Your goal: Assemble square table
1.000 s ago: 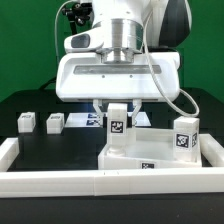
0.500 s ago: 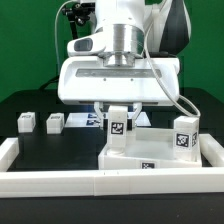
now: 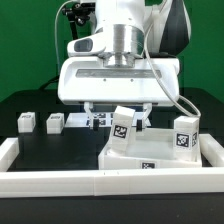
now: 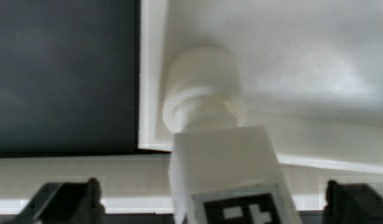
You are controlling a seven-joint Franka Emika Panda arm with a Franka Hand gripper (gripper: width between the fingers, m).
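The square table's white slab [image 3: 150,157] lies flat at the exterior view's right, rimmed face up [image 4: 312,60]. One tagged white post [image 3: 122,128] stands at its near-left corner, leaning slightly; in the wrist view this post [image 4: 220,140] runs down to the slab's corner. My gripper [image 3: 121,118] hangs straight over it, open, with both fingers [image 4: 63,200] well clear of the post's sides. A second tagged post [image 3: 185,135] stands upright at the slab's right corner. Two more small posts [image 3: 26,122] [image 3: 54,122] lie on the black surface at the left.
A long white rail [image 3: 100,182] edges the black surface along the front and both sides. The marker board [image 3: 84,120] lies flat behind the gripper, between the loose posts and the slab.
The jaws have spread wide and let go of the post they were shut on. The post now leans a little toward the exterior view's right.
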